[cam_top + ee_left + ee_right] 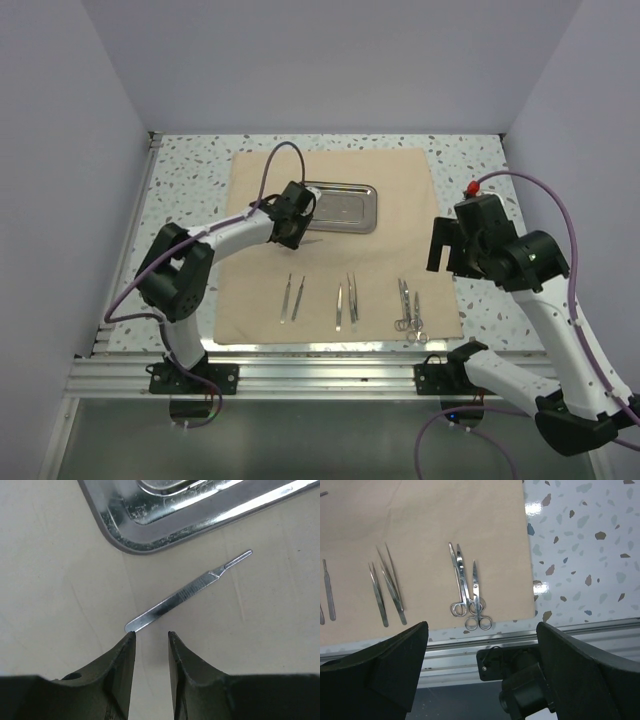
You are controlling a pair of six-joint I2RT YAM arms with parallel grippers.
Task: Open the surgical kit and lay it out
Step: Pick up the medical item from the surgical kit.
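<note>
Left claw [151,634] parted, scalpel handle [187,592] beside tray [165,530], clear only wrist-side

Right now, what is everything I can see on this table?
cloth: one, beige, spread flat on the table.
table: one, white with speckles, under the cloth.
tray: one, shiny steel, far middle of the cloth.
slim handles: three, steel; two at the near row's left, one by the tray's corner.
tweezers: two, steel, middle of the near row.
ring-handled instruments: two, steel, right end of the near row.
left gripper: one, black, open and empty, beside the lone handle's end.
right gripper: one, black, wide open, raised by the cloth's right edge.
</note>
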